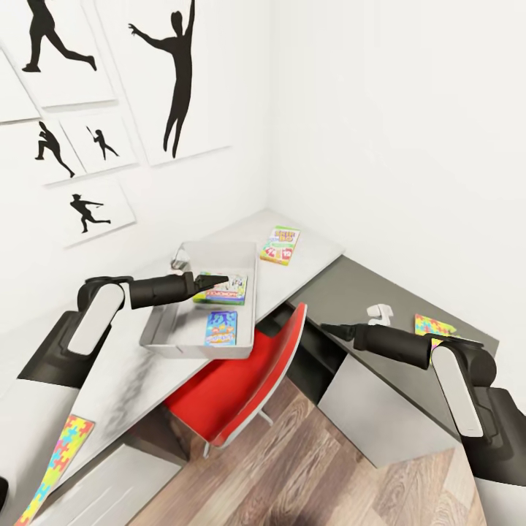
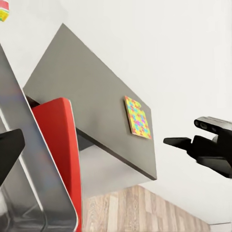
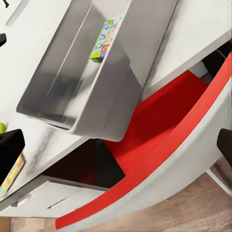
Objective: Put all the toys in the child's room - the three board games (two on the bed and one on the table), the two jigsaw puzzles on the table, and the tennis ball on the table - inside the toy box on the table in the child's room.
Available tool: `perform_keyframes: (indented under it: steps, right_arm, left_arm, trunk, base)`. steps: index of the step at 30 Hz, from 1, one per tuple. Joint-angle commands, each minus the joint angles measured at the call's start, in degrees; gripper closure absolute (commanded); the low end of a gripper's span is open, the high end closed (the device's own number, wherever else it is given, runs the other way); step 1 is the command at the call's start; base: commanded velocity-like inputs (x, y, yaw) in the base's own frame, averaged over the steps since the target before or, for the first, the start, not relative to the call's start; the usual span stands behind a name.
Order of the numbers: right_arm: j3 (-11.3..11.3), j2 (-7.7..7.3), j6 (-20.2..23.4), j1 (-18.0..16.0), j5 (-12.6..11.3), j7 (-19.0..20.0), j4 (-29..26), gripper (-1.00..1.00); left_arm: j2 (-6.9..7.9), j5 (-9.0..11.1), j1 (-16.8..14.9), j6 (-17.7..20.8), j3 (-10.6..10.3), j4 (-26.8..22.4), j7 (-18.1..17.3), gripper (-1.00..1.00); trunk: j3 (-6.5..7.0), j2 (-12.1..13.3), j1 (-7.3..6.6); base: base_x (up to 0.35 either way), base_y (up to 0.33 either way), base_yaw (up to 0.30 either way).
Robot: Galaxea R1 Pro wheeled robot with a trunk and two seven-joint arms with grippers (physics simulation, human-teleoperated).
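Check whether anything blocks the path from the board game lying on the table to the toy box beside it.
Nothing visible does. The board game lies on the bare table just past the toy box, whose top is open. The left gripper hovers over the box, holding nothing that I can see.

Under my left gripper (image 1: 232, 280) lies the toy box (image 1: 169, 329), two board games (image 1: 221, 327) in it, a third (image 1: 280, 245) beyond.

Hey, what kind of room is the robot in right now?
Probably a child's room: colourful board games lie in a toy box on a desk, a jigsaw puzzle sits nearby, and a red chair is tucked under.
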Motion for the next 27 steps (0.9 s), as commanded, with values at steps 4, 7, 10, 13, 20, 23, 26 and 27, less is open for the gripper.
perform_keyframes:
  steps: [4, 7, 10, 13, 20, 23, 26, 27]
  right_arm:
    - [0.0, 0.05, 0.3, -0.1, 0.3, -1.0, 0.0, -1.0]
    - [0.0, 0.08, 0.3, -0.1, 0.3, -1.5, 0.0, -1.0]
    - [0.0, 0.18, 0.3, -0.1, 0.3, -2.6, 0.0, -1.0]
    - [0.0, 0.31, 0.3, -0.1, 0.3, -3.7, 0.0, -1.0]
    - [0.0, 0.39, 0.3, -0.1, 0.3, -4.5, 0.0, -1.0]
    - [0.0, 0.41, 0.3, -0.1, 0.3, -4.7, 0.0, -1.0]
    - [0.0, 0.42, 0.3, -0.1, 0.3, -4.8, 0.1, -1.0]
    - [0.0, 0.42, 0.3, -0.1, 0.3, -4.8, 0.1, -1.0]
  left_arm:
    - [0.01, -0.3, 0.8, 0.1, 0.2, -1.4, -0.1, -1.0]
    - [0.0, -0.3, 1.3, 0.1, 0.3, -1.9, -0.1, -1.0]
    - [-0.01, -0.4, 2.5, 0.0, 0.5, -3.2, 0.1, -1.0]
    - [-0.01, -0.4, 4.7, 0.0, 1.3, -5.2, 0.2, -1.0]
    - [-0.02, -0.4, 7.5, 0.0, 3.9, -7.9, 0.3, -1.0]
    - [-0.02, -0.3, 8.8, 0.0, 5.2, -9.5, 0.3, -1.0]
    - [-0.02, -0.3, 9.9, 0.1, 6.3, -10.9, 0.3, -1.0]
    - [-0.02, -0.3, 9.9, 0.1, 6.3, -10.9, 0.3, -1.0]
  trunk:
    - [0.29, -0.1, 0.03]
    - [0.57, -0.1, 0.03]
    - [0.85, -0.1, 0.03]
    - [1.13, -0.1, 0.03]
    - [1.78, -0.1, 0.03]
    - [2.06, -0.1, 0.03]
    - [2.34, -0.1, 0.03]
    - [2.43, -0.1, 0.03]
  base:
    - [0.0, 0.0, 0.0]
    - [0.0, 0.0, 0.0]
    - [0.0, 0.0, 0.0]
    - [0.0, 0.0, 0.0]
    - [0.0, 0.0, 0.0]
    - [0.0, 0.0, 0.0]
    - [0.0, 0.0, 0.0]
    - [0.0, 0.0, 0.0]
